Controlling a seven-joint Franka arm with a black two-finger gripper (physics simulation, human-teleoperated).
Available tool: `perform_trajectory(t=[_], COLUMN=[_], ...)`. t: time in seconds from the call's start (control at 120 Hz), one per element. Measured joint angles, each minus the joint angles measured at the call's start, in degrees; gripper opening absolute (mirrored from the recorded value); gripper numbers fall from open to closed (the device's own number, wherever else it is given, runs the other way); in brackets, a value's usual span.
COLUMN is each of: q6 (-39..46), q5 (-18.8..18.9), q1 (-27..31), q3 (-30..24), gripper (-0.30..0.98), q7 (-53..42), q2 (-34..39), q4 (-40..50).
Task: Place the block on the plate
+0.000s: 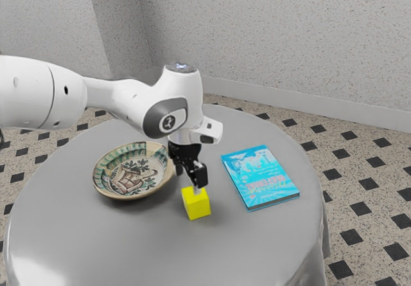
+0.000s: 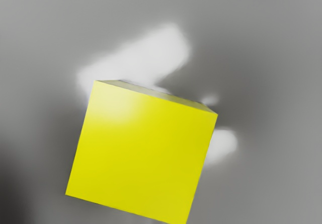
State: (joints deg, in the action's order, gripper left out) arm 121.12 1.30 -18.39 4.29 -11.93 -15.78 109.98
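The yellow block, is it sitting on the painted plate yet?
No, the yellow block is off the painted plate, beside it, toward the blue book.

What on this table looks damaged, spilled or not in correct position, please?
Nothing stands out: the yellow block, patterned plate and closed blue book look whole, and I see no spill on the grey table.

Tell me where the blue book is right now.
In the exterior view, the book lies flat on the round grey table, toward the exterior view's right, with the yellow block between it and the patterned plate.
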Motion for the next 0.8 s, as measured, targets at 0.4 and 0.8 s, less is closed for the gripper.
perform_trajectory(t=[0.4,0.8], q6=[3.2,4.6], q5=[1.3,2.1], q1=[5.9,6.5], q3=[-5.7,-6.4], gripper=[0.69,0.69], q7=[-4.5,-8.2], q2=[-5.4,-8.7], q4=[-1.6,-4.1])
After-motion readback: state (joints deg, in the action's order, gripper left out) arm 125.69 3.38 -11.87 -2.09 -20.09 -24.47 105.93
